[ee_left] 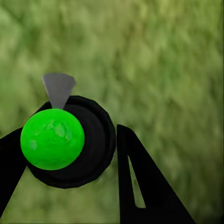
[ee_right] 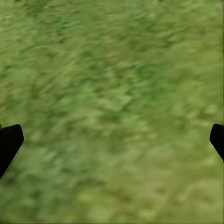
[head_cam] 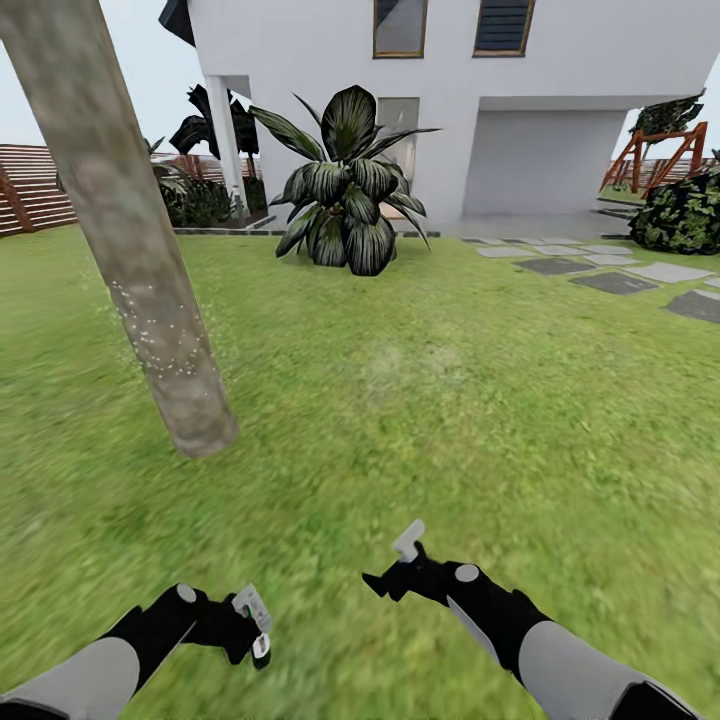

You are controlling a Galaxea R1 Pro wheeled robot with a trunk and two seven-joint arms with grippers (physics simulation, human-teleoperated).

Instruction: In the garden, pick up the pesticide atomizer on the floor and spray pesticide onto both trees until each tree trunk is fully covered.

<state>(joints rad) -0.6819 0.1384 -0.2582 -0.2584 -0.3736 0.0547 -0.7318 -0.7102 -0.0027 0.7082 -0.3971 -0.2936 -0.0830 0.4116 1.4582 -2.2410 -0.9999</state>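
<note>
A: Left wrist view first: what does the left gripper [ee_left: 70, 154] have?

B: It is clenched on the atomizer [ee_left: 65, 140], a black round body with a bright green ball on it and a small grey nozzle [ee_left: 59, 88] sticking out. One black finger [ee_left: 140, 186] lies just beside the body, the other at its far side. Blurred lawn [ee_left: 163, 70] lies beyond.

A: And in the head view?

B: The left gripper [head_cam: 250, 625] hangs low over the lawn [head_cam: 450, 400], at the end of a black and grey arm. The atomizer itself is too small there to make out; I can only see grey parts at the tip.

A: The right one?

B: In the right wrist view its two black fingertips [ee_right: 9, 142] stand wide apart at the picture's edges with nothing but grass between them, so it is released. In the head view the right gripper [head_cam: 395, 570] also hangs above the grass, apart from the left.

A: Where is the tree?

B: The trunk [head_cam: 130, 250] leans ahead of the left arm, thick and grey-brown, with a band of pale specks on its lower part. Farther off stand a broad-leaved dark plant [head_cam: 350, 190], a white house [head_cam: 520, 100], grey stepping stones [head_cam: 620, 275], a round bush [head_cam: 685, 215] and a slat fence [head_cam: 35, 190].
</note>
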